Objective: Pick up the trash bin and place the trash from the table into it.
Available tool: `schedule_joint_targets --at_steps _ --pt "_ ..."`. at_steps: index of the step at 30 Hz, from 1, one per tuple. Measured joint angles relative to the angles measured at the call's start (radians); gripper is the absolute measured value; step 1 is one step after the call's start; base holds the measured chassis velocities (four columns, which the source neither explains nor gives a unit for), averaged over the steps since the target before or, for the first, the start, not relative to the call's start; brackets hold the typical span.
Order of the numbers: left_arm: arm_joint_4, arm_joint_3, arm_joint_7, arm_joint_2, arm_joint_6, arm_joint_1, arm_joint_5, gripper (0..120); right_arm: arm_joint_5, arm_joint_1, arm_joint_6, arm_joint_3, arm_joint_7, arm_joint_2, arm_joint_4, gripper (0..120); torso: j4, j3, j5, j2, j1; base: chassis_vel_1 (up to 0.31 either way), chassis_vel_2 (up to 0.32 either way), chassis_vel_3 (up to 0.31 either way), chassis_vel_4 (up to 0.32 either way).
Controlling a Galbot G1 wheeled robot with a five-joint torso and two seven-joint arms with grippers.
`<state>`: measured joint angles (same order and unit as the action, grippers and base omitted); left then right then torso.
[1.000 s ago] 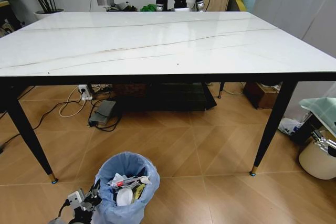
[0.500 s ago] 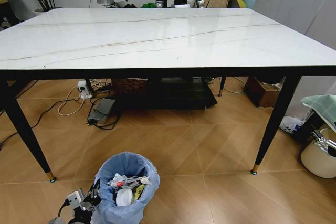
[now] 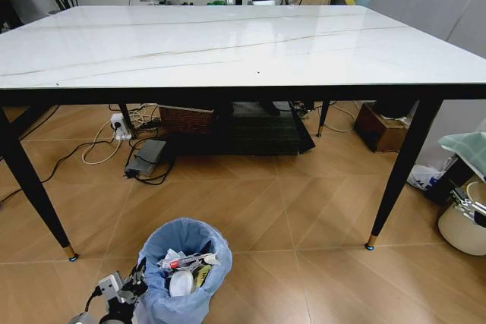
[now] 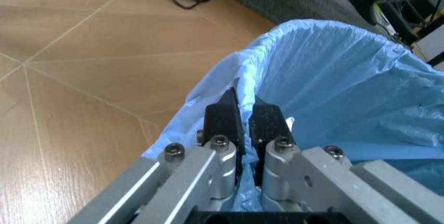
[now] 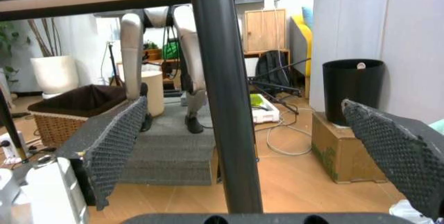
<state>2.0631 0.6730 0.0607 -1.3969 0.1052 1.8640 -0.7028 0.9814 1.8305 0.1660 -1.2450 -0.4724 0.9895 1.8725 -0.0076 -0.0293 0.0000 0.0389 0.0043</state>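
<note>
Trash already in trash bin, table bare; left gripper pinching bag rim, right gripper spread, idle.

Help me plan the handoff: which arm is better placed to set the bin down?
Left, probably. The left gripper is shut on the trash bin rim; the right gripper hangs open, empty, by a table leg.

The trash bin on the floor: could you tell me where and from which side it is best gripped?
Grip the trash bin by its thin upright rim, pinching wall and blue bag together, from above on the robot's left side. The open round mouth gives a narrow edge that closed jaws can span, and the trash lies lower inside. The left gripper is already shut on that rim.
</note>
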Motion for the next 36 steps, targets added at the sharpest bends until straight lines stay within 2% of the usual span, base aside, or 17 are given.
schedule_joint_targets --at_steps 11,36 --pt "-0.003 -0.001 0.0 0.0 0.001 -0.002 -0.002 0 0.0 0.0 0.0 0.0 0.0 0.0 0.0 100 0.0 0.03 0.0 -0.039 -0.004 0.0 0.0 0.0 0.0" --pt "-0.009 -0.008 0.031 -0.003 -0.027 -0.006 0.016 0 0.0 0.0 0.0 0.0 0.0 0.0 0.0 100 0.0 0.03 0.0 -0.04 -0.004 0.0 0.0 0.0 0.0"
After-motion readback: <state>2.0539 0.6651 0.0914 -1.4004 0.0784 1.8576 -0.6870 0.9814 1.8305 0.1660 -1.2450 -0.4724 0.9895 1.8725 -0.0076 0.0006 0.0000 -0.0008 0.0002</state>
